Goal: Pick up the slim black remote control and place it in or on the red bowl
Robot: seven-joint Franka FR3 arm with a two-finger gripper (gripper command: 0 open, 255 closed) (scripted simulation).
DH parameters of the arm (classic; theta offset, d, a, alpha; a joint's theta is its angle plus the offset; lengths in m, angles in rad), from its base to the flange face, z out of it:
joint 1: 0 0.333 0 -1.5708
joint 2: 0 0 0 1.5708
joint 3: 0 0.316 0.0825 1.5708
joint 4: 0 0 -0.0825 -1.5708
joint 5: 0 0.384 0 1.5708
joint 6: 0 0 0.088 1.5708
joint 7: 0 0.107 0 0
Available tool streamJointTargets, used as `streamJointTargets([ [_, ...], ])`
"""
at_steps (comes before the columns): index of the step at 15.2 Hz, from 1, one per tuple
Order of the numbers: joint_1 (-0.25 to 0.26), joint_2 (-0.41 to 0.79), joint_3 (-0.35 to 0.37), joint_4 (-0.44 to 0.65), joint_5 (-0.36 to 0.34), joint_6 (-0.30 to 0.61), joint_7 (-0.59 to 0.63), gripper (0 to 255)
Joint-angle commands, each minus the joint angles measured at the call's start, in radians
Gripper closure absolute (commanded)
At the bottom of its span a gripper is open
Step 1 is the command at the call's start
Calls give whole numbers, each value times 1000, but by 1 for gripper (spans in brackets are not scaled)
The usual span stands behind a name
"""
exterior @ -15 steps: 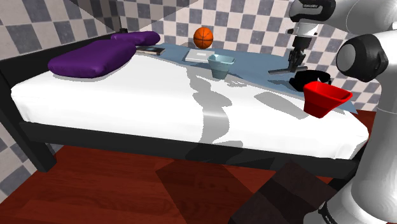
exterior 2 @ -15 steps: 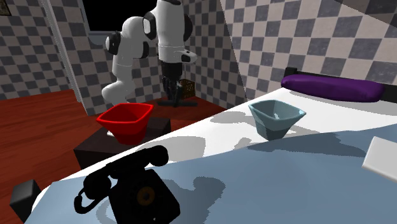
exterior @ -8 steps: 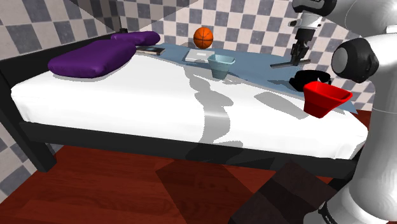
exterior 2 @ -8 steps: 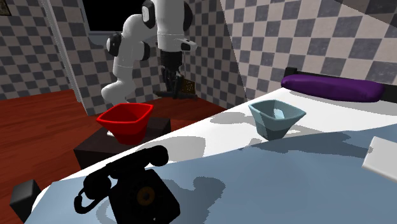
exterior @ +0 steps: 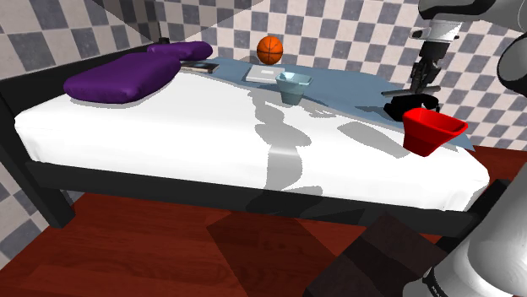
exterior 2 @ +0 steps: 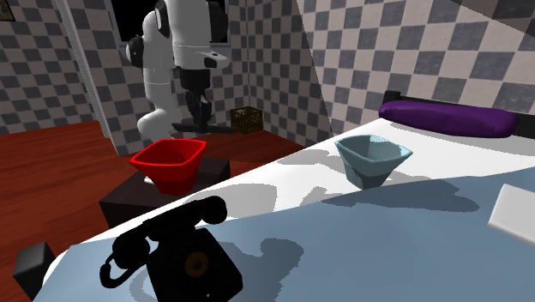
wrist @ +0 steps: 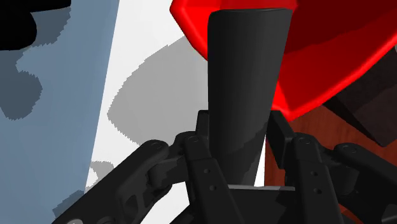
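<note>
My gripper [exterior: 420, 85] is shut on the slim black remote [exterior: 400, 91], which sticks out level from between the fingers. It hangs above the bed's corner, just up and left of the red bowl [exterior: 432, 131] in the shoulder view. In the second exterior view the gripper [exterior 2: 202, 120] carries the remote [exterior 2: 199, 128] a little above and behind the red bowl [exterior 2: 170, 163]. Seen from the wrist, the remote [wrist: 245, 83] is clasped between both fingers [wrist: 200, 137], and its far end overlaps the red bowl's [wrist: 331, 57] rim.
A black telephone [exterior: 411, 105] sits on the blue blanket [exterior: 338, 84] right behind the red bowl. A light blue bowl [exterior: 293, 86], a white box [exterior: 262, 74], a basketball [exterior: 269, 48] and a purple pillow [exterior: 135, 76] lie further along the bed. The mattress edge is close to the bowl.
The arm has swung to the shoulder view's right, carrying the remote from over the blue blanket to a spot beside and above the red bowl. The grip is unchanged.
</note>
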Motion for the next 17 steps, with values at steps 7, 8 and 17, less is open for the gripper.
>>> streamJointTargets([
  [7,-14,-249,-25,-239,-175,57,-39,255],
  [8,-22,-279,-27,-263,-196,59,-46,255],
  [17,-27,-303,-25,-403,-213,181,-30,255],
])
